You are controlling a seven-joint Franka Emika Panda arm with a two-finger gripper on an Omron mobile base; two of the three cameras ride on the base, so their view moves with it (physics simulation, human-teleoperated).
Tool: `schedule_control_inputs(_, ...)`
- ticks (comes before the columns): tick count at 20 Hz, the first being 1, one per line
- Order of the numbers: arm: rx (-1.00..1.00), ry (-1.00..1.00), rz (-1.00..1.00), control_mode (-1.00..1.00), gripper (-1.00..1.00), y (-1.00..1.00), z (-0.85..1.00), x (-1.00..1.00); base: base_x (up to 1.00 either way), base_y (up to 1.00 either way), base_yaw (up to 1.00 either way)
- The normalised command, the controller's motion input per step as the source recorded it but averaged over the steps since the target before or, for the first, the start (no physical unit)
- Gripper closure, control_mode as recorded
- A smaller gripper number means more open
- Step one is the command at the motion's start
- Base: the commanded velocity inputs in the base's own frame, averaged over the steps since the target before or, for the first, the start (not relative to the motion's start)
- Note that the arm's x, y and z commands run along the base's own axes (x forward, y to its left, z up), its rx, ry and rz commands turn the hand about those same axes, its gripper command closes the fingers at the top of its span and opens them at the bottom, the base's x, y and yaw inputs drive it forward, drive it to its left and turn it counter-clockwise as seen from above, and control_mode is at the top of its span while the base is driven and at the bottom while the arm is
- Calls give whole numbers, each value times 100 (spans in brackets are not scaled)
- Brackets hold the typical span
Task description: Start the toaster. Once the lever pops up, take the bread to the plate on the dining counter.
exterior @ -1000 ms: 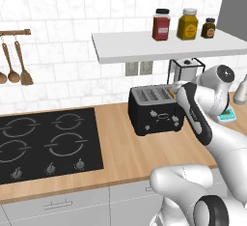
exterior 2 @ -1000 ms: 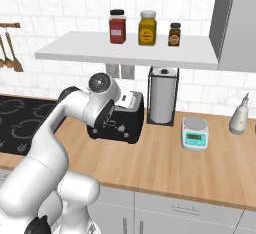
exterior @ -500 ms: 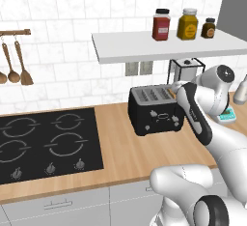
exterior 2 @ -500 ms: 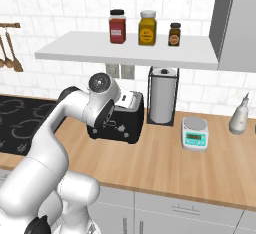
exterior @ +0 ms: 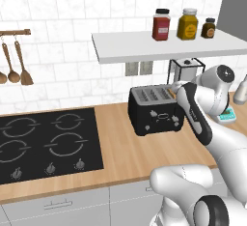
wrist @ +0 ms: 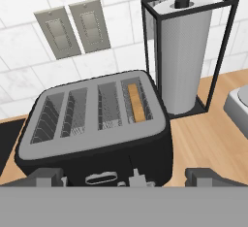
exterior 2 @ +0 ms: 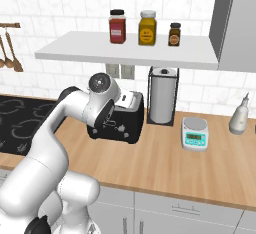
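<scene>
Now one toaster (wrist: 97, 129), four slots, one bread (wrist: 136, 103) in rightmost; jaws apart.

bread (wrist: 136, 103) mostly hidden inside toaster (wrist: 97, 124)

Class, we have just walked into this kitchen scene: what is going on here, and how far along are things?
A white robot arm holds its open gripper just above and in front of the black toaster on the wooden wall counter, gripping nothing. A slice of bread sits down in the slot nearest the paper towel holder; the other three slots look empty. The bread is not yet lifted out. A hob lies at the far side of the toaster from the holder.
</scene>
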Motion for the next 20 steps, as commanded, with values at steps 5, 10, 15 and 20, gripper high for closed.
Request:
schedule_control_inputs(5,0,0,0,-100,-100,0,0,0,0,0,0)
schedule_control_inputs(10,0,0,0,-100,-100,0,0,0,0,0,0)
schedule_control_inputs(15,0,0,0,-100,-100,0,0,0,0,0,0)
schedule_control_inputs(20,0,0,0,-100,-100,0,0,0,0,0,0)
